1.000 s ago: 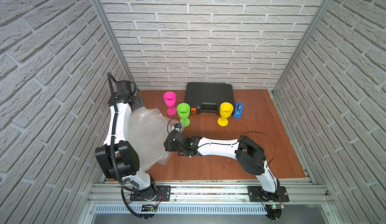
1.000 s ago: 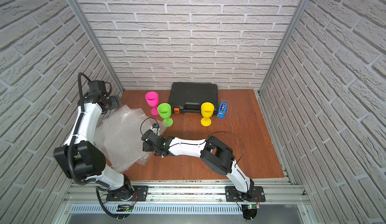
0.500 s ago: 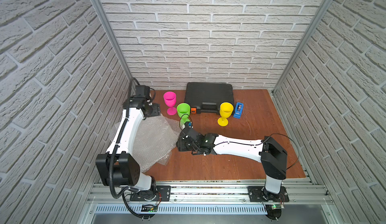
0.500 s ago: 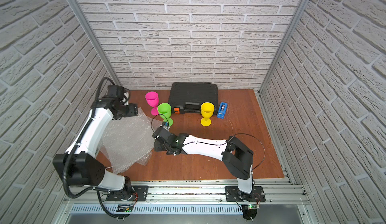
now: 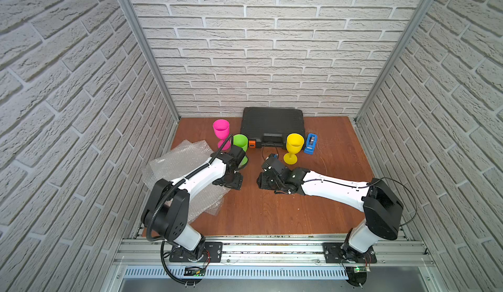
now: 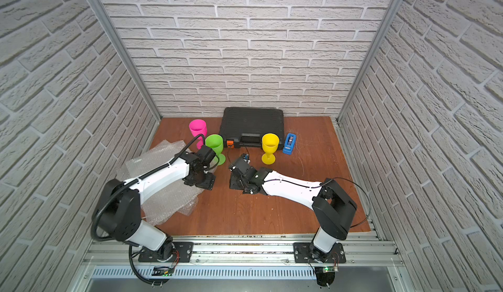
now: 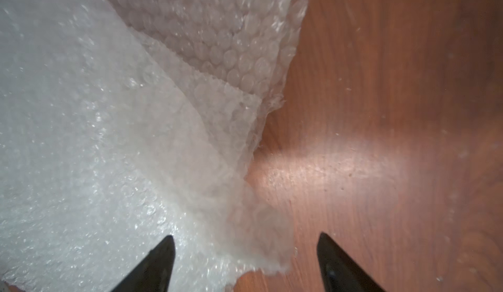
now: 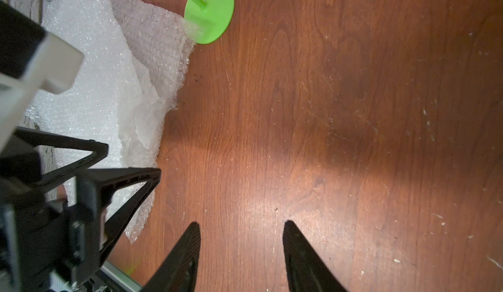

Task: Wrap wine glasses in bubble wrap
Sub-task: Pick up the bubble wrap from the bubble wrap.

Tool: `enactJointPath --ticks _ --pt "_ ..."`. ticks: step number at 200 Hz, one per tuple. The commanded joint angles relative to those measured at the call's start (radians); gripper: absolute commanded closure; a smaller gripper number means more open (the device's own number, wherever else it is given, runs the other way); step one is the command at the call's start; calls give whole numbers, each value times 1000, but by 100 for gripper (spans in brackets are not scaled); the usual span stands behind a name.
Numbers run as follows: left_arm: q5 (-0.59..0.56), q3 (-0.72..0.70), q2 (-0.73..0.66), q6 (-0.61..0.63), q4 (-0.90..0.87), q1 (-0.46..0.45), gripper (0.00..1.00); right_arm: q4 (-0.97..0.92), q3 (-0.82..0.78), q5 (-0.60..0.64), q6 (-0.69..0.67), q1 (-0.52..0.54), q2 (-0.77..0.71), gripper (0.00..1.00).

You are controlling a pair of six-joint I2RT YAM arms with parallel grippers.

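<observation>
On the table (image 5: 272, 209), three wine glasses – pink (image 5: 221, 130), green (image 5: 240, 142), yellow (image 5: 295, 142) – one bubble wrap pile (image 5: 185, 160), both pairs of jaws parted, empty.

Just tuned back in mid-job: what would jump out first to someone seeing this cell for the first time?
A pink goblet, a green goblet and a yellow goblet stand bright at the back of the wooden table, by a black case and a blue tape dispenser. Crinkly bubble wrap covers the table's left side, where the left gripper hangs open astride its edge; the right gripper is open over bare wood.
</observation>
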Motion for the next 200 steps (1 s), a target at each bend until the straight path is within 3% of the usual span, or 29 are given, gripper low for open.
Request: enactJointPath --ticks 1,43,83,134,200 --pt "-80 -5 17 -20 21 -3 40 -9 -3 6 -15 4 -51 50" --pt "-85 9 -79 -14 -13 7 77 -5 -21 2 -43 4 -78 52" --pt "50 -8 -238 -23 -3 105 91 202 -78 -113 -128 33 -90 51" --pt "305 -61 -417 -103 90 260 93 483 -30 -191 -141 121 16 39" --pt "349 -72 -443 -121 113 309 93 532 225 -90 -126 225 287 37"
